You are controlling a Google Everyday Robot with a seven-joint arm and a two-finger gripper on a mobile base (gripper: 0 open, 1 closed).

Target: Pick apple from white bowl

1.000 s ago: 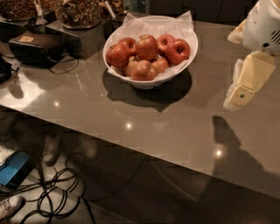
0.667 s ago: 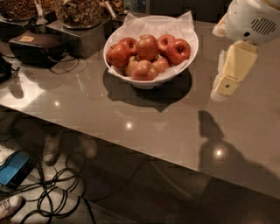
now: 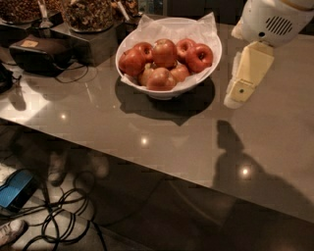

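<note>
The white bowl (image 3: 206, 73) stands on the grey table, lined with crinkled white paper whose corners stick up. It holds several apples. The apple (image 3: 164, 53), red with an orange-yellow blush, lies on top in the middle of the pile. Two darker glossy red apples (image 3: 198, 58) lie to its right and paler ones (image 3: 159, 78) in front. My gripper (image 3: 236, 98), cream below a white wrist housing (image 3: 274, 19), hangs just right of the bowl's rim, above the table. It holds nothing that I can see.
Dark containers of nuts (image 3: 88, 12) stand at the back left. A black box (image 3: 41, 51) with a cable lies left of the bowl. The table's front edge runs diagonally from left to lower right. Cables (image 3: 64, 215) and a blue object (image 3: 17, 188) lie on the floor below.
My gripper has moved left across the table toward the bowl and now hangs close to its right rim. The bowl and apples have not moved.
</note>
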